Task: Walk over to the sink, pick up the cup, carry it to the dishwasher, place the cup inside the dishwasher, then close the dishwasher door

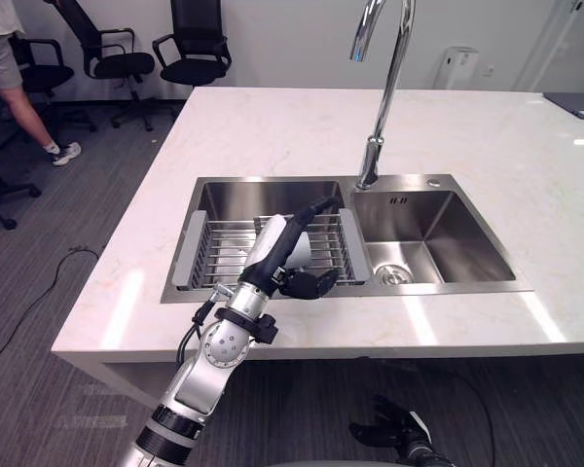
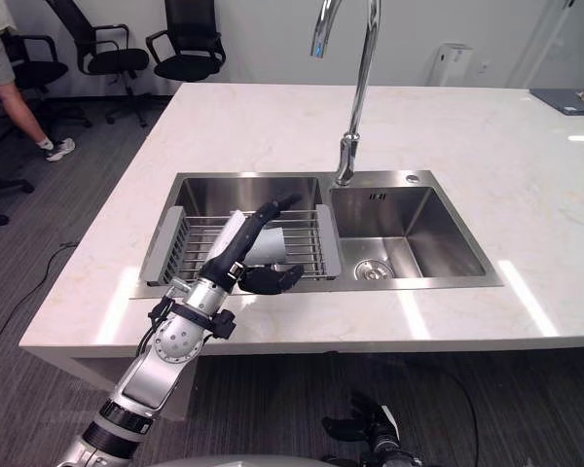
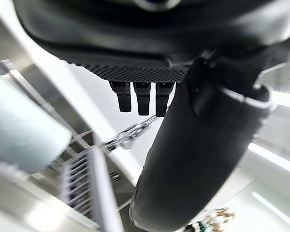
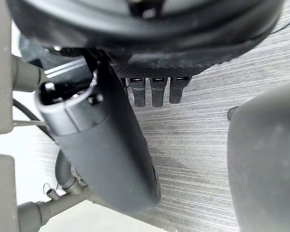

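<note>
Left eye view shows the left hand [image 1: 277, 248] spread open over the sink's [image 1: 438, 289] rack [image 1: 200, 255], fingers and thumb flanking the cup [image 1: 300, 249], likely to grasp it, while the right hand [image 1: 394, 428] hangs open.

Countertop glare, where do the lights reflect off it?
Left eye view: pale streaks on the countertop along its near edge, both sides of the sink, one more at far right; bright highlights on the faucet. Right eye view: the same streaks. Left wrist view: bright bands past the left hand.
</note>
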